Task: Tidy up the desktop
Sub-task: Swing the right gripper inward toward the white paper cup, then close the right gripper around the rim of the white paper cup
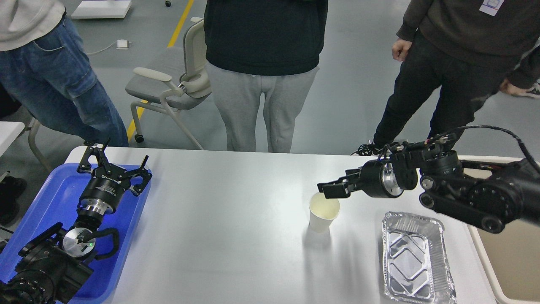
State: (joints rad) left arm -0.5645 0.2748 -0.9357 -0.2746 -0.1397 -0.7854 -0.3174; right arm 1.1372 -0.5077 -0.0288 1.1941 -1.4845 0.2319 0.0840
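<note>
The white-grey desktop [228,219] carries an upright cream paper cup [323,212] right of centre and an empty aluminium foil tray [415,258] at the front right. My right gripper [332,189] reaches in from the right. Its fingertips hang just above the cup's far rim, with the jaws wide open and nothing in them. My left gripper [114,163] is open and empty, with its fingers spread wide above the far end of the blue plastic tray [46,198] at the desktop's left edge.
A beige bin [517,257] stands off the desktop's right edge, partly hidden behind my right arm. Three people stand along the far side of the table. A grey chair [171,82] sits behind the far left corner.
</note>
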